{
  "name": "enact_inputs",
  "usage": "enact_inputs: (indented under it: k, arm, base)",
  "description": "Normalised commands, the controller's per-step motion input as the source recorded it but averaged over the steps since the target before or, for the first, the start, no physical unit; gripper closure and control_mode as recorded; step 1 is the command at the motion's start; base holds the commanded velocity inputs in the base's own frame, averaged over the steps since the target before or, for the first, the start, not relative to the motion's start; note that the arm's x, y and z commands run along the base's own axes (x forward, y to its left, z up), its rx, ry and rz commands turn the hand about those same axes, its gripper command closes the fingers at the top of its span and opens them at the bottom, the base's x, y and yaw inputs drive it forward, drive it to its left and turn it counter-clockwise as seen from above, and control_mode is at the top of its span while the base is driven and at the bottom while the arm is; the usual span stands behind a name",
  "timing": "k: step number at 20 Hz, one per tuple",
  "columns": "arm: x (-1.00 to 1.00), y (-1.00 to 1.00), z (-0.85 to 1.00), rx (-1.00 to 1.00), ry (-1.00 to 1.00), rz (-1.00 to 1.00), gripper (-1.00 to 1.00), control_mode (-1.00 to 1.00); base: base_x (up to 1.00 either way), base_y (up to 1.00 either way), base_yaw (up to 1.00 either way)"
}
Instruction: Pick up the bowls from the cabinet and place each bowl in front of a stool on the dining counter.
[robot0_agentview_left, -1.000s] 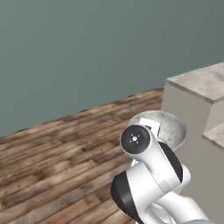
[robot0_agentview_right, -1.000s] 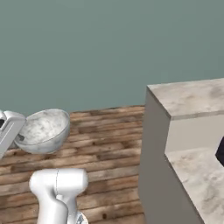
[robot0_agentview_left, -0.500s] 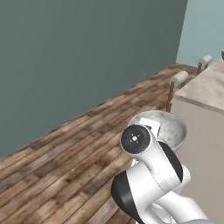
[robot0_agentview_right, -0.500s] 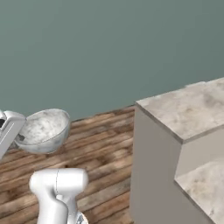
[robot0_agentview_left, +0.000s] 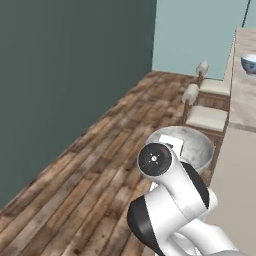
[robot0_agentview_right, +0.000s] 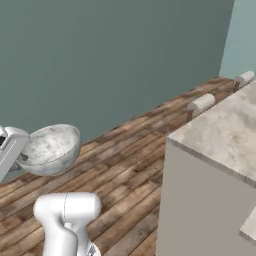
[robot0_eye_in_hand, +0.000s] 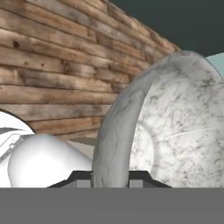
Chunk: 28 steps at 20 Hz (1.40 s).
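The grey speckled bowl (robot0_agentview_right: 50, 149) is held off the wooden floor (robot0_agentview_left: 100, 165) by the fingers (robot0_eye_in_hand: 83, 179), which are closed narrowly on its rim; in the hand view the rim wall (robot0_eye_in_hand: 114, 131) is seen clamped between the two dark tips, with the bowl's pale marbled inside turned to the right of that view. In the right base view the bowl is carried upright at the end of the white hand (robot0_agentview_right: 11, 150), its open side up, above the floor and well apart from the surface (robot0_agentview_right: 220, 135). In the left base view the arm (robot0_agentview_left: 170, 200) is folded close over the base, its round dark joint cap (robot0_agentview_left: 155, 160) facing the camera, and the bowl (robot0_agentview_left: 192, 145) is partly hidden behind it.

The dining surface (robot0_agentview_left: 245, 85) is seen running along the right edge of the left base view, over a plain grey front wall (robot0_agentview_right: 195, 205). The white bowl with blue pattern (robot0_agentview_left: 248, 63) is seen standing on it well short of its far end. Two stools (robot0_agentview_left: 202, 117) with pale seats and padded backs are seen just beside the surface's long edge, on the floor.
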Motion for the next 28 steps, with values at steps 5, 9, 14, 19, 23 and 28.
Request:
enact_inputs:
  k: [5, 9, 14, 19, 23, 28]
  arm:
    - [0.00, 0.00, 0.00, 0.00, 0.00, 0.00, 1.00, 1.00]
    - [0.00, 0.00, 0.00, 0.00, 0.00, 0.00, 1.00, 1.00]
    - [0.00, 0.00, 0.00, 0.00, 0.00, 0.00, 1.00, 1.00]
    - [0.00, 0.00, 0.00, 0.00, 0.00, 0.00, 1.00, 1.00]
    - [0.00, 0.00, 0.00, 0.00, 0.00, 0.00, 1.00, 1.00]
    - [0.00, 0.00, 0.00, 0.00, 0.00, 0.00, 1.00, 1.00]
  base:
    - [1.00, 0.72, -0.52]
    - [1.00, 0.71, -0.53]
    - [1.00, 0.72, -0.54]
    - [1.00, 0.82, -0.53]
    - [1.00, 0.90, -0.51]
    - [1.00, 0.89, -0.51]
